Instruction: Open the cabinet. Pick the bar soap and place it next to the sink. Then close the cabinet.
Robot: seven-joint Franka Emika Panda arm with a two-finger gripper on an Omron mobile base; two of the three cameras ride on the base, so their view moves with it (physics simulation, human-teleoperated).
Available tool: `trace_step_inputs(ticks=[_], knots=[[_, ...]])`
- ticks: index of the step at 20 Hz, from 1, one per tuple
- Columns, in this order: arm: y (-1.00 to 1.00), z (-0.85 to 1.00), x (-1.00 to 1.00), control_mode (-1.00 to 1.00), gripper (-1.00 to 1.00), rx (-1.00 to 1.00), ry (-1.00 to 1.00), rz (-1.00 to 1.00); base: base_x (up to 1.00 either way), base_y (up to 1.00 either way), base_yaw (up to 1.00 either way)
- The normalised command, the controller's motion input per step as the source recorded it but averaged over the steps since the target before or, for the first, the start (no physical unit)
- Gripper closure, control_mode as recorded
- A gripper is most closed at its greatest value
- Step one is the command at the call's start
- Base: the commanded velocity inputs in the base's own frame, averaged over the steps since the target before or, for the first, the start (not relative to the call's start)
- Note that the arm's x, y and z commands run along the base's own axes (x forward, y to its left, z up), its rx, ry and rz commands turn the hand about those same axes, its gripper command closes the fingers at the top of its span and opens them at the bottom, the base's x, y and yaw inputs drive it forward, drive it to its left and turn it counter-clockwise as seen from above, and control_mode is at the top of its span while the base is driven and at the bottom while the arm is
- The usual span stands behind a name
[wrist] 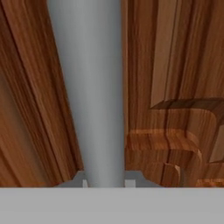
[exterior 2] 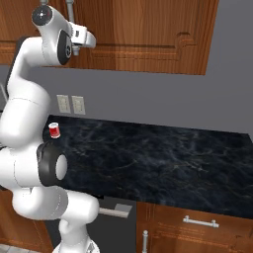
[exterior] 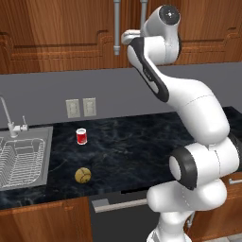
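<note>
Two reddish-brown doors of the wall cabinet (exterior: 56, 33) stand shut as the white arm reaches up to them, its fingers (wrist: 105, 181) set on either side of a grey bar handle (wrist: 85, 87), which runs up the hand view close to the lens; they look to be closing round it, though whether the grip is firm cannot be told. Step one, opening the cabinet, appears to be in hand: a secure hold, then a pull outward along the door's swing, is what comes next. Bar soap is nowhere in sight, presumably behind the doors. Down on the dark bench (exterior: 142, 146), the steel sink (exterior: 23, 160) holds a wire rack (exterior: 19, 163); a red can (exterior: 81, 136) and a yellow-brown ball (exterior: 82, 175) sit just beside the basin
</note>
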Motion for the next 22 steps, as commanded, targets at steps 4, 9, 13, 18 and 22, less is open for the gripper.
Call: trace_step_inputs(ticks=[4, 9, 13, 18, 22], knots=[[-0.32, 0.0, 0.0, -1.0, 1.0, 0.0, 0.0, 0.0, 0.0, 0.0, 0.0], [-0.39, -0.01, 0.0, -1.0, 1.0, 0.0, 0.0, 0.0, 0.0, 0.0, 0.0], [-0.5, 0.0, -0.01, -1.0, 1.0, 0.02, 0.0, 0.0, 0.0, 0.0, 0.0], [-0.46, 0.0, -0.27, -1.0, 1.0, 0.05, 0.0, 0.0, 0.0, 0.0, 0.0], [-0.43, 0.0, -0.47, -1.0, 1.0, 0.06, 0.0, 0.0, 0.0, 0.0, 0.0]])
